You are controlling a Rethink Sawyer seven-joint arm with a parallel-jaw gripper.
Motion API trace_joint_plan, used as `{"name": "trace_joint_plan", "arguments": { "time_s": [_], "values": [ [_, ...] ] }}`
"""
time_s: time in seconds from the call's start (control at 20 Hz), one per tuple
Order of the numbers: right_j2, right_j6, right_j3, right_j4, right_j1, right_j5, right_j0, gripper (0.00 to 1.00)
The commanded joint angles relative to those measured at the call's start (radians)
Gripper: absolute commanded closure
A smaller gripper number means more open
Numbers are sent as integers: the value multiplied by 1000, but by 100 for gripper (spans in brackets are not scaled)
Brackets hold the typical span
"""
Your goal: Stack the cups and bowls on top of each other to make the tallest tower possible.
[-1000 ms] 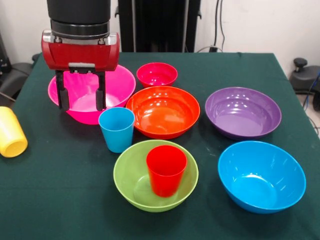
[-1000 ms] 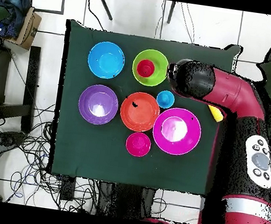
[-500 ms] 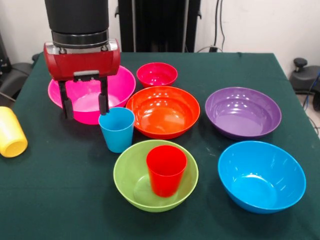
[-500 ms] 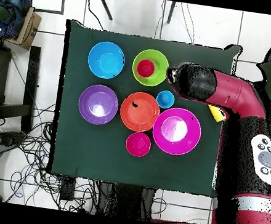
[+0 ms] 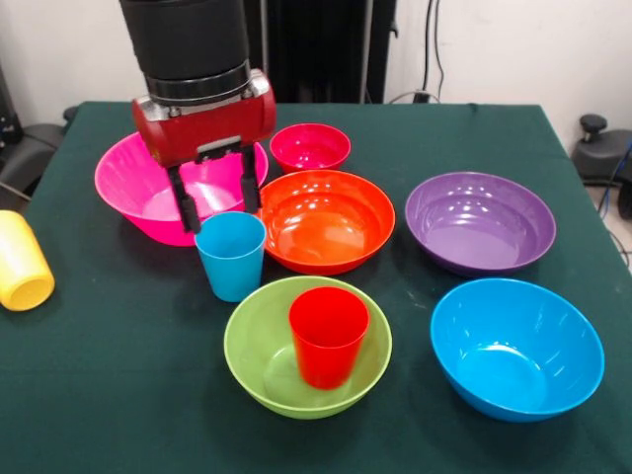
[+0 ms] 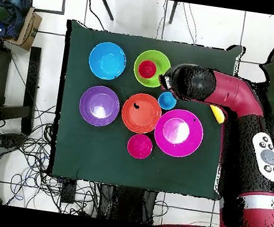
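Note:
My gripper (image 5: 218, 205) is open and hangs well above the table, on the near side of the light blue cup (image 5: 230, 257), which stands upright on the green cloth. One of its fingers (image 5: 185, 205) is in front of the hot pink bowl (image 5: 126, 180). A red cup (image 5: 327, 336) stands inside the lime green bowl (image 5: 249, 367). The orange bowl (image 5: 321, 222), small pink-red bowl (image 5: 309, 146), purple bowl (image 5: 480, 221) and blue bowl (image 5: 515, 348) sit empty. A yellow cup (image 5: 22, 263) lies on its side at the left edge. In the overhead view the arm (image 6: 197, 84) covers the gripper beside the light blue cup (image 6: 167, 101).
The table (image 5: 118, 395) is covered in dark green cloth. Nothing is stacked apart from the red cup in the green bowl (image 6: 159, 62). The arm partly hides the yellow cup (image 6: 216, 114) in the overhead view. A cardboard box (image 6: 29, 28) and cables lie on the floor.
In the front view, the gripper has moved right from over the hot pink bowl to the light blue cup, and has turned a little. The cups and bowls have not moved.

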Motion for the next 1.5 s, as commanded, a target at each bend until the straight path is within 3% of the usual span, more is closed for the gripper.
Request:
{"name": "trace_joint_plan", "arguments": {
  "time_s": [0.05, 0.85, 1.5],
  "values": [
    [115, -354, 61, -86, 54, 184, -18, 0],
    [197, -388, 49, -172, 74, 233, -77, 0],
    [245, -409, 146, -213, -14, 300, -164, 0]
  ]
}}
